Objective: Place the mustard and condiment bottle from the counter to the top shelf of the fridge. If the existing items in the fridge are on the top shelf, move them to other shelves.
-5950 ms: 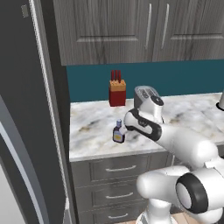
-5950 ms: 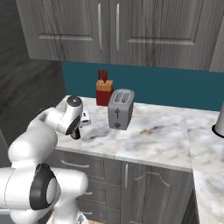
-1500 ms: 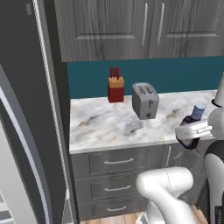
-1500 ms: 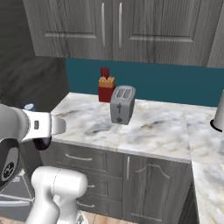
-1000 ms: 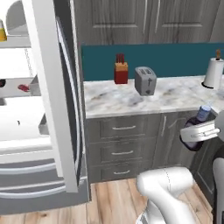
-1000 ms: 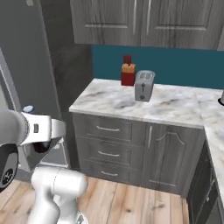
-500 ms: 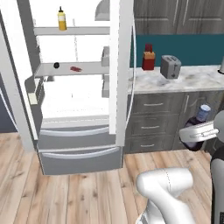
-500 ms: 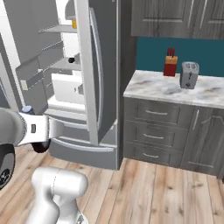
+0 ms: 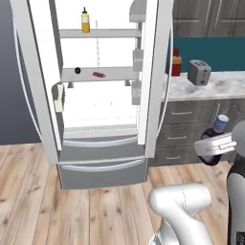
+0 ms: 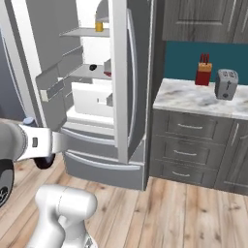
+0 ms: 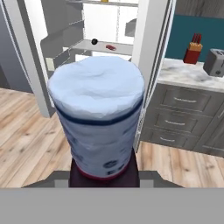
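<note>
We see our two-finger gripper (image 9: pixel 215 145) clamped on the dark purple-black condiment bottle (image 9: pixel 213 143), well apart from the open white-lined fridge (image 9: pixel 100 91), whose top shelf (image 9: pixel 100 33) bears the yellow mustard bottle (image 9: pixel 85 21).

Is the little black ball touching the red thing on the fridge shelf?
Apart. In the left base view, the black ball and the red piece lie on the same shelf with bare shelf plainly showing between them.
</note>
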Motion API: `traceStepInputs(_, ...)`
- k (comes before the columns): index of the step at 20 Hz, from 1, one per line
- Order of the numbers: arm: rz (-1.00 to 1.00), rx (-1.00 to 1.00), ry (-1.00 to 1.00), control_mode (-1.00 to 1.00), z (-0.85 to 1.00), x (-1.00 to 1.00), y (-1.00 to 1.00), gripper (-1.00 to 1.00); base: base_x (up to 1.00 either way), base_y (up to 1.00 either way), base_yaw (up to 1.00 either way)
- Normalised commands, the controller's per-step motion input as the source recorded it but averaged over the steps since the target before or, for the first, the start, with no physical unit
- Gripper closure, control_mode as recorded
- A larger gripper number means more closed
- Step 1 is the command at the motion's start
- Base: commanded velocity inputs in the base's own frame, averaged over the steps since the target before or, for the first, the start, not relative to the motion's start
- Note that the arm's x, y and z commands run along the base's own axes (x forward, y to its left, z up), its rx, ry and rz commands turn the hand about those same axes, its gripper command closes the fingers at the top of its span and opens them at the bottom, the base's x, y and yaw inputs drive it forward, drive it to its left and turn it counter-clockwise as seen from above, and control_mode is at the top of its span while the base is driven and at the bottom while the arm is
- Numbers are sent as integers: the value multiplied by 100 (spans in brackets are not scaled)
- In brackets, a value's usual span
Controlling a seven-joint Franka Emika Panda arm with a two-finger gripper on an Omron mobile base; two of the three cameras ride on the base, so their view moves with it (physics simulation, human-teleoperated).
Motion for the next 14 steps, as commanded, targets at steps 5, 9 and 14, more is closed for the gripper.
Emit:
traceStepInputs(5,0,0,0,100,0,0,0,100,80,87,-13)
traceStepInputs(9,0,0,0,100,0,0,0,100,100,100,0)
traceStepInputs(14,0,0,0,100,0,0,0,100,81,77,4)
